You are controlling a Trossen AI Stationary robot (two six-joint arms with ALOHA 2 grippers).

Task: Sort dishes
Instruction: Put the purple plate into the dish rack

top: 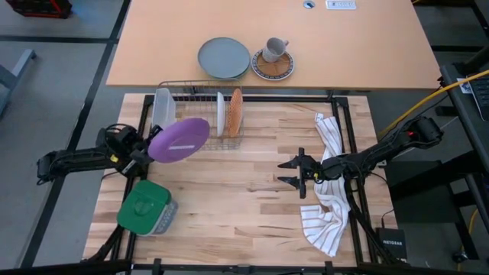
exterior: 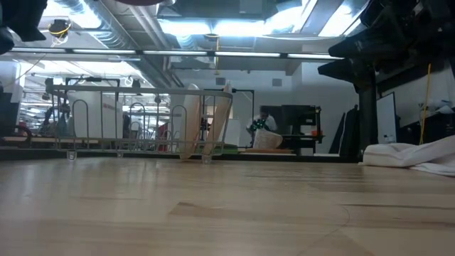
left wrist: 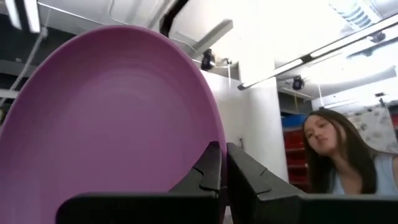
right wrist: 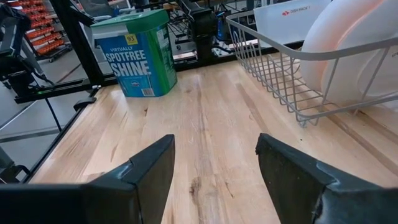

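Biggest risk I can see — the left tool (top: 145, 153) has the purple plate (top: 179, 139) pinched only at its rim, up in the air beside the rack (top: 200, 116), so if the wrist tilts or the pinch slips it drops onto the counter (top: 229, 198), or clips the rack wire on the way in. The slots look narrow too, and the white plate (top: 220, 113) and the orange plate (top: 236, 111) already stand on edge there, just beside each other, so a sloppy entry could knock them over. The purple one looks smooth, matte and shallow, tilted with its face up and toward the rack; in the left wrist view it fills most of the frame with the fingers (left wrist: 214, 171) closed tight on its edge. The right tool (top: 299, 173) hangs wide apart and empty over the counter, next to the striped towel (top: 327, 206), well clear of the rack. The green tub (top: 145, 208) sits near the left arm — another thing to bump.
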